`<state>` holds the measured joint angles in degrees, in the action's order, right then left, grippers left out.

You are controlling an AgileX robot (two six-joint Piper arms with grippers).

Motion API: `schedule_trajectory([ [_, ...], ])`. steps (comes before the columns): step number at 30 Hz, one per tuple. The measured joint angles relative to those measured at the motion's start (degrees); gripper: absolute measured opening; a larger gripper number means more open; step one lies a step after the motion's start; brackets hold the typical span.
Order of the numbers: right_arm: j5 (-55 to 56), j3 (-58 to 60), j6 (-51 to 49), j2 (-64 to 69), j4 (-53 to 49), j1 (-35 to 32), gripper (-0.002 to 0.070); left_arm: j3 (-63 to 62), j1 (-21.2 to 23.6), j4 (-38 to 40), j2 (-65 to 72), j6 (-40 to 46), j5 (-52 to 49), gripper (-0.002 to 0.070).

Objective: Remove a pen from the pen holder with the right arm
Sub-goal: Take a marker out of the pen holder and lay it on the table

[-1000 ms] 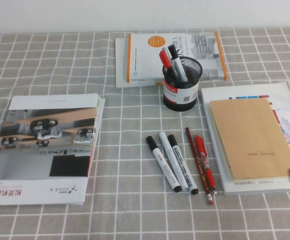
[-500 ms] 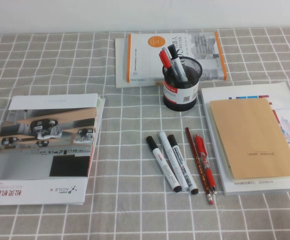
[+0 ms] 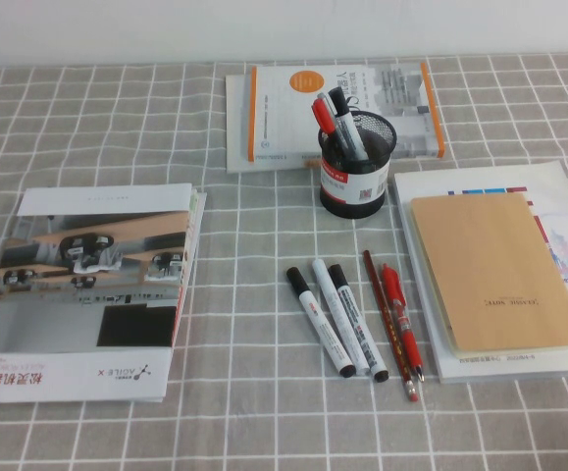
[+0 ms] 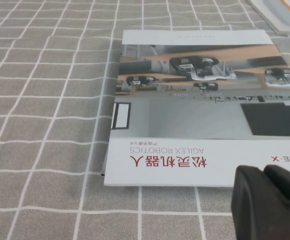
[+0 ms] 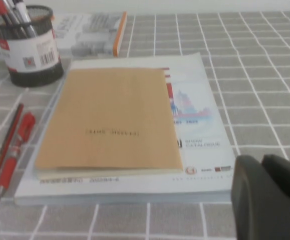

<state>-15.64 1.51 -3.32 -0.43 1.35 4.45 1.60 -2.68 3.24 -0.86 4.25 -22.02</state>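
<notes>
The right gripper (image 5: pixel 261 162) has its fingers pressed together with nothing between them. It shows only in its own wrist view, just beside the near right corner of the white catalogue (image 3: pixel 563 211), above the grey checked tablecloth (image 3: pixel 264 235). The left gripper (image 4: pixel 262 172) is likewise closed on nothing, by the near edge of the AgileX brochure (image 3: pixel 92 294) on the robot's left side of the table. The pen holder (image 3: pixel 352 182), a black mesh cup with a white and red label, stands upright toward the far middle of the table, just in front of an orange-edged book (image 3: pixel 284 108) and near the catalogue's far left corner. Three pens lean in it, a red-capped marker (image 3: pixel 323 110), a black-capped marker (image 3: pixel 342 113) and another with a light end. A brown notebook (image 3: pixel 494 270) lies flat on the catalogue. On the cloth between the brochure and the catalogue lie three markers (image 3: pixel 339 314), a red pencil (image 3: pixel 384 314) and a red pen (image 3: pixel 402 324), side by side
</notes>
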Motion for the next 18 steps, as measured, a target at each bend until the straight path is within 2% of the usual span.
schedule_trajectory([
  [7,-5.64,0.05,0.00,0.00,-0.60,0.00,-0.0012,0.00,0.00,0.00,0.00,0.00,0.00,-0.0005],
  [18,-6.03,0.05,0.00,0.00,-0.63,0.00,-0.0012,0.00,0.00,0.00,0.00,0.00,0.00,-0.0005],
])
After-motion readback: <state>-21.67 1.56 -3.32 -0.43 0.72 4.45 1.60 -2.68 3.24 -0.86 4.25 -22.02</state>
